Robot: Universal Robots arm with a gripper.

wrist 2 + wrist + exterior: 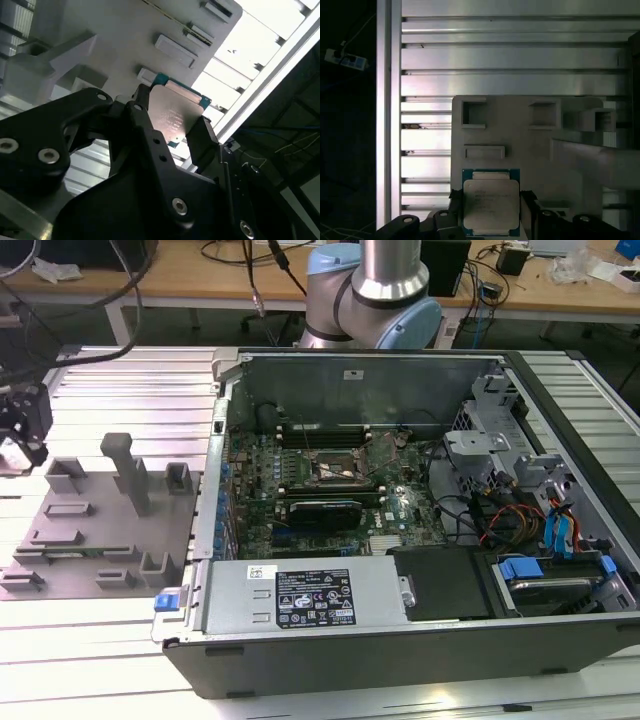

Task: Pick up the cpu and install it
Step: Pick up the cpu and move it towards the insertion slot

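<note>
listing what we are seeing at this moment, entry by entry.

hand (491, 207): it is pinching the cpu (491, 200) by two opposite edges, with one dark finger on each side, in both wrist views. the fingers (204, 136) are bearing on the rim alone. we are reading this as a way of keeping the pale metal lid and the underside free of contact. in the exterior view the hand (22, 430) is hanging at the far edge on the exterior view's left.

cpu: it is sitting flat between the fingers, with the lid turned toward the first wrist camera. it is hovering over the left border of the grey fixture plate (520, 140) in the exterior view. we are judging it to be lifted clear of the plate rather than resting in a pocket, though the contact underneath is hidden.

fixture plate: it is lying on the slatted metal desk (510, 55), and its raised blocks are giving parts fixed seats.

computer case (400, 640): it is lying on its side with the cover off, so the motherboard (300, 510) is facing up for access from above.

socket (335, 472): it is sitting mid-board, well apart from the hand. we cannot tell whether its frame is open.

task status: the cpu is gripped but not yet installed.
</note>
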